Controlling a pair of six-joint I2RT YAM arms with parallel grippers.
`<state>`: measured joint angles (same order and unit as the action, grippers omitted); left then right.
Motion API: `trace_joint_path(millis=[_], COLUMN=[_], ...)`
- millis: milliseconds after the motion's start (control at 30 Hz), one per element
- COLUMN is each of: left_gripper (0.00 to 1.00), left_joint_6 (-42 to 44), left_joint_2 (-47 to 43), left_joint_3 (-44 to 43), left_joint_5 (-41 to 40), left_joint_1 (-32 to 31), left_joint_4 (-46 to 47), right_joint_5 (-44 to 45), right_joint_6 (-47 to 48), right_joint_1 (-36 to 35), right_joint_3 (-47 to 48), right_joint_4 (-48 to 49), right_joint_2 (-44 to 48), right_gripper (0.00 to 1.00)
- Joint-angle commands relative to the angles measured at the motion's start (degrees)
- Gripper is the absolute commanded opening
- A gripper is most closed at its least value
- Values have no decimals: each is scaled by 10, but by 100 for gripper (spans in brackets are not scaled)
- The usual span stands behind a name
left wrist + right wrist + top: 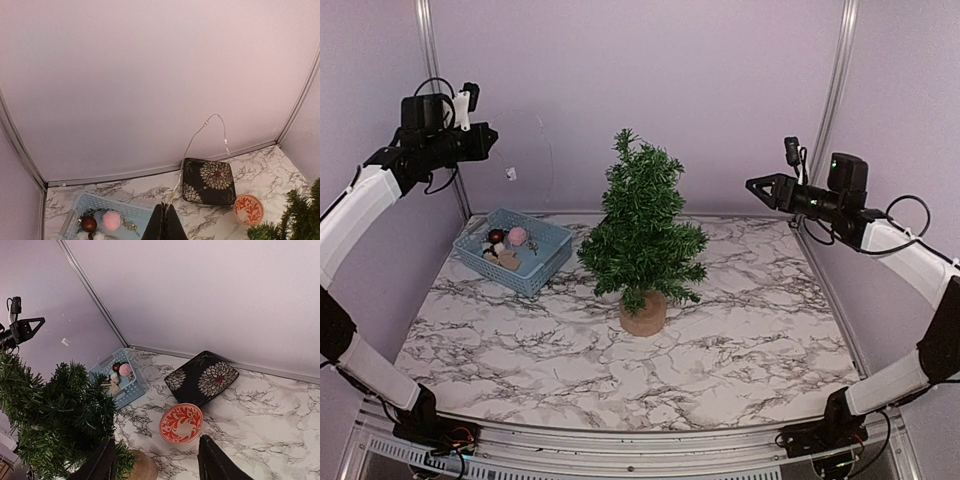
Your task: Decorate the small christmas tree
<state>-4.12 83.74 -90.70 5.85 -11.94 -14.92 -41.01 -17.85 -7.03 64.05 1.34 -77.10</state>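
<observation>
Small christmas tree [642,235], undecorated, upright mid-bench [750,330]; blue basket [548,266] of ornaments [517,236] at its left; left gripper [492,135] high above basket, jaws together, holding a thin wire string of lights, should stay shut while carrying it to the tree; right gripper [752,185] high at right, jaws apart, empty.

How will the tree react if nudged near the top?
Likely tips: the tree is tall and wide over a narrow stump base. Its branches look bristly, so they'd probably flex first. Probably light, so it may slide on the smooth table.
</observation>
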Motion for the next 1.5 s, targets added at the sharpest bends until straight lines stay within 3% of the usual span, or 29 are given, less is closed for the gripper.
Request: trace_joint_path(millis=[0, 500, 833, 1067, 1333, 1467], left_gripper=[0, 0, 0, 0, 0, 0], left_joint_6=[-23, -100, -105, -115, -137, -161], left_joint_2=[-41, -42, -83, -108, -129, -141], left_joint_3=[-49, -195, -148, -122, -97, -82], left_joint_5=[51, 156, 187, 199, 235, 256], left_joint_1=[-4, -11, -17, -18, -21, -21], left_joint_4=[-1, 0, 4, 9, 37, 72], right_joint_5=[-24, -64, -46, 1, 117, 161], right_joint_6=[23, 55, 118, 154, 177, 169], right_joint_1=[-14, -52, -126, -225, -388, -453], right_joint_3=[11, 6, 31, 29, 7, -17], right_joint_4=[-8, 5, -27, -31, -19, 38], right_joint_2=[33, 82, 88, 92, 90, 74], right_gripper=[55, 54, 55, 54, 52, 50])
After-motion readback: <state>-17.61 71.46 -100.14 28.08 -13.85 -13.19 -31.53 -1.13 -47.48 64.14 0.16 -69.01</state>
